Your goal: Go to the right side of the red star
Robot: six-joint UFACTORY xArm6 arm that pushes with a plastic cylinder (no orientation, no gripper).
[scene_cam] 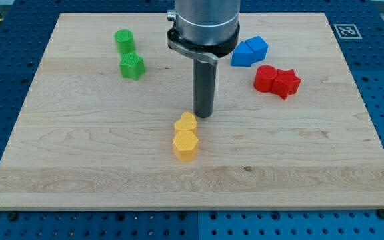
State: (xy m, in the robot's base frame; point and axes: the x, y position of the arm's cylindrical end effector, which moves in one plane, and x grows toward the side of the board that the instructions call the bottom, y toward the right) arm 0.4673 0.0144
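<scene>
The red star [287, 83] lies at the view's right on the wooden board [79, 167], touching a red round block [267, 78] on its left. My tip [203, 115] is near the board's middle, well to the left of and below the red star. It stands just above and right of a yellow heart-shaped block [185, 123], which touches a yellow hexagon block [185, 145] below it.
Two blue blocks [250, 51] sit together above the red pair, right of the arm's body [204, 27]. A green round block [124, 41] and a green star-like block [132, 66] lie at the upper left. A marker tag [346, 30] is at the top right corner.
</scene>
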